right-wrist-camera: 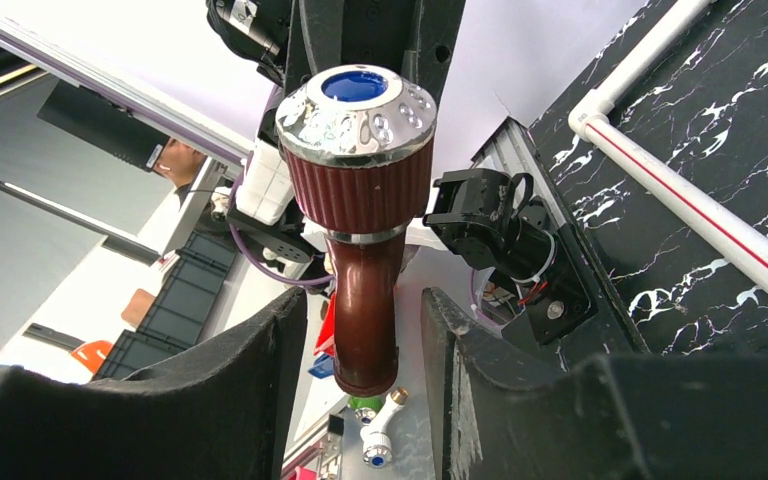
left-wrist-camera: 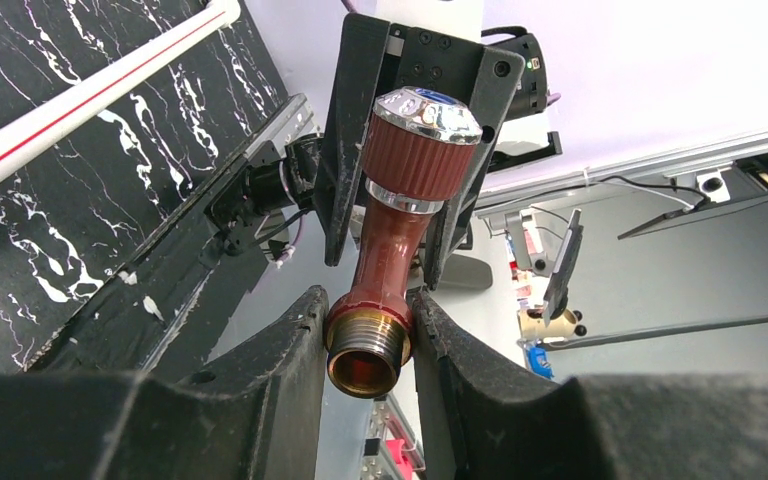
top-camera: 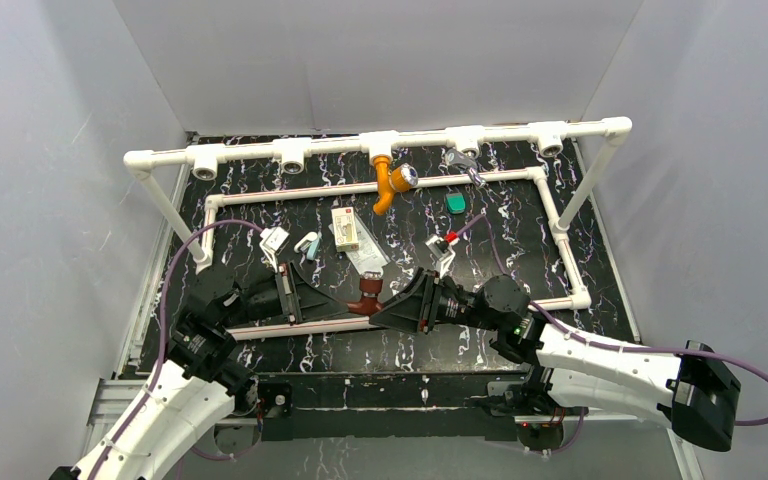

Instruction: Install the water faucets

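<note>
The dark reddish-brown water faucet [top-camera: 365, 295] hangs in the air between my two grippers, over the front rail. My left gripper [left-wrist-camera: 368, 345] is shut on its brass threaded end [left-wrist-camera: 364, 355], and the silver knob [left-wrist-camera: 426, 112] points away from it. My right gripper [right-wrist-camera: 363, 340] stands open around the spout [right-wrist-camera: 365, 310], with a gap on each side between the spout and the black fingers [right-wrist-camera: 260, 370]. The orange faucet [top-camera: 390, 183] hangs from the middle tee of the white pipe [top-camera: 290, 148] at the back.
The white pipe frame's front rail [top-camera: 290, 325] runs just under the grippers. On the black marbled board lie a small green block [top-camera: 455, 203], a small box [top-camera: 344, 228], a white-and-light-blue part [top-camera: 447, 240] and a silver piece [top-camera: 465, 162].
</note>
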